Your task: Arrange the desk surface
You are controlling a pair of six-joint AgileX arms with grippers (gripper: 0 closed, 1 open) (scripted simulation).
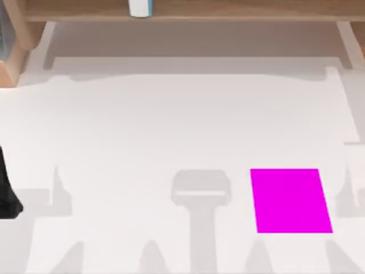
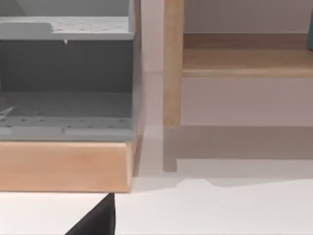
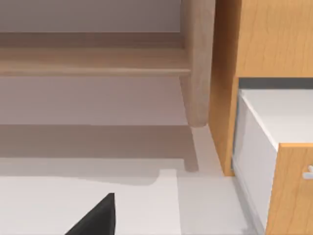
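I see the desk [image 1: 142, 125] wide and bare across its middle, so there is free passage; a magenta pad [image 1: 291, 201] lies flat at the front right; the wooden shelf [image 1: 228, 10] closes the far edge; its posts [image 2: 172, 63] stand at both far corners.

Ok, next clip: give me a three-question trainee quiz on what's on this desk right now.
1. True or false: the magenta pad lies on the top view's right half of the desk surface.
2. What runs along the far edge of the desk?
A. tan wooden shelf
B. a blue basket
C. a metal rail
3. Fill in: a dark part of my left arm sits at the top view's ____ edge.

Key: 1 true; 2 A; 3 left.
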